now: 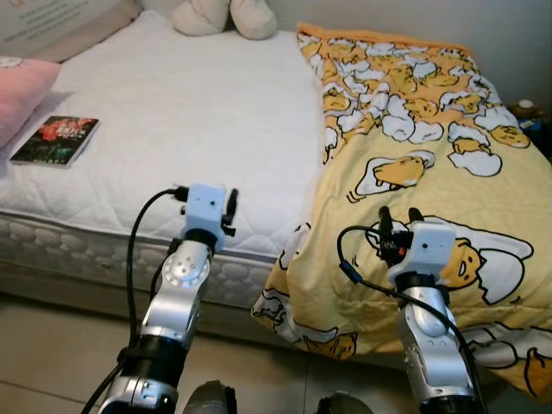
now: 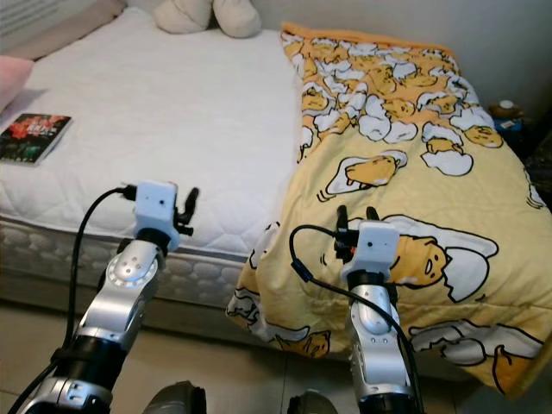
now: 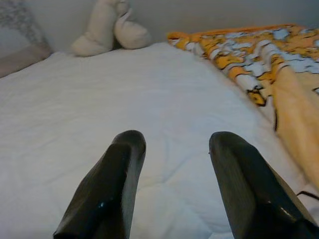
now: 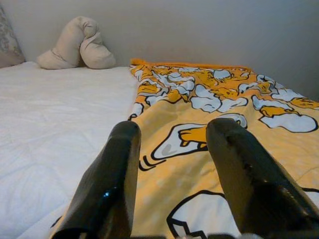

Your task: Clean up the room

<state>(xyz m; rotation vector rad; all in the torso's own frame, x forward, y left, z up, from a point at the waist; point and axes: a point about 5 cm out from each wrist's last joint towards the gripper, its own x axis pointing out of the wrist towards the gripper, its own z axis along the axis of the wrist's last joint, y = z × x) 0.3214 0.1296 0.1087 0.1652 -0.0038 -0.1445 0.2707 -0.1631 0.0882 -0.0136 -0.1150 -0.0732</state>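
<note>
A yellow blanket point(image 1: 414, 129) printed with egg cartoons covers the right half of a white mattress point(image 1: 190, 112) and hangs over its front edge. A dark-covered book point(image 1: 55, 140) lies flat on the left of the mattress. My left gripper point(image 3: 174, 144) is open and empty, held low over the mattress near its front edge and pointing up the bed. My right gripper point(image 4: 172, 132) is also open and empty, just above the blanket point(image 4: 199, 104) near the front edge.
A pink pillow point(image 1: 21, 95) lies at the bed's far left, beside the book. A beige plush cushion point(image 1: 226, 15) rests at the head of the bed against the wall. Small dark items point(image 1: 528, 116) stand beyond the bed's right side. Tiled floor point(image 1: 52, 345) runs along the front.
</note>
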